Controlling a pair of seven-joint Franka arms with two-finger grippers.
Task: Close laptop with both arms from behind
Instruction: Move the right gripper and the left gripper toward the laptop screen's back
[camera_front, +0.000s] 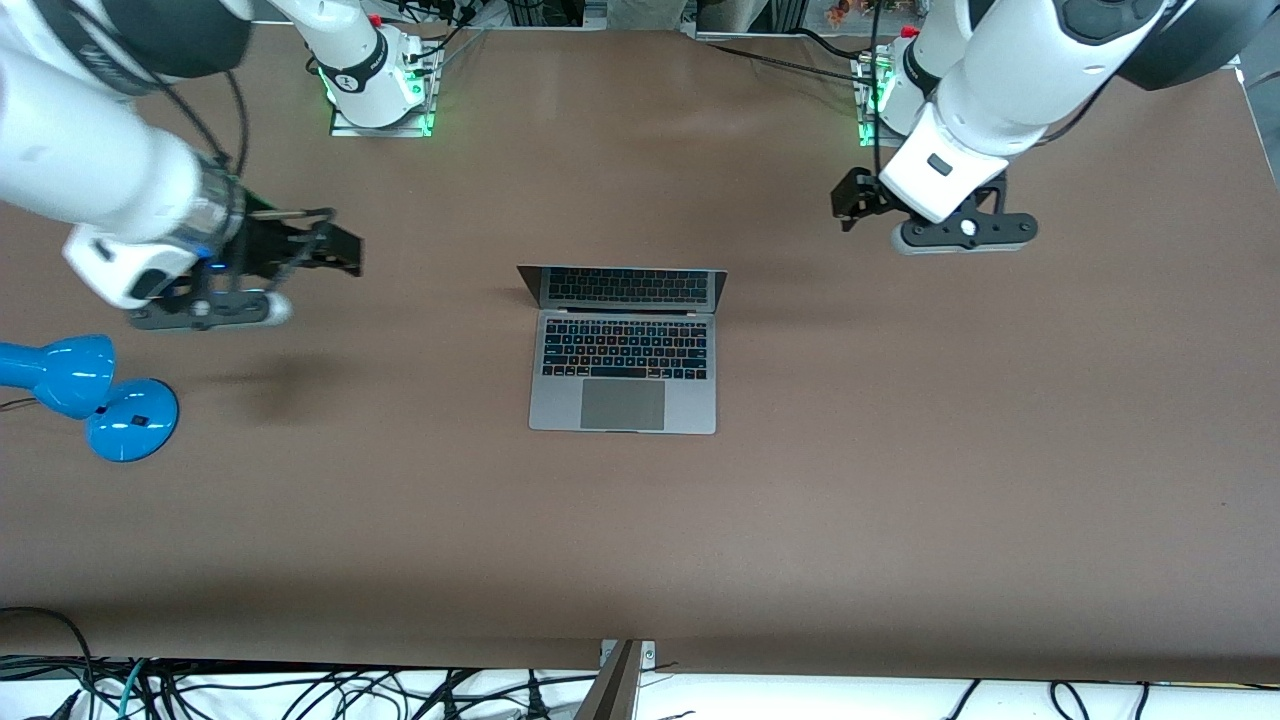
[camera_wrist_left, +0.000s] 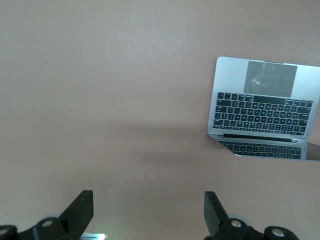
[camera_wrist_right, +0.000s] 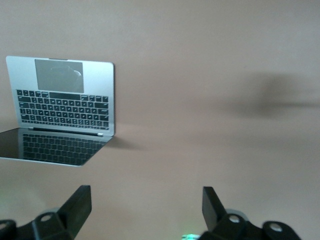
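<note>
Brown matte table (camera_front: 900, 480) fills view, soft shadows and faint glare patches on surface. Blue lamp (camera_front: 75, 395) lies at right arm's end. Black cables (camera_front: 300, 690) tangle on white floor below table's near edge. Green light glows at mounting plates (camera_front: 380, 122).

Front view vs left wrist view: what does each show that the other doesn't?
Front view only: the blue lamp at the right arm's end of the table, the right gripper over bare table near that lamp, both arm bases, and the left gripper seen from outside, over bare table toward the left arm's end.

Left wrist view only: the left gripper's fingers from close up, spread wide apart.

Both: the open laptop, lid up, untouched, on the brown table.
</note>
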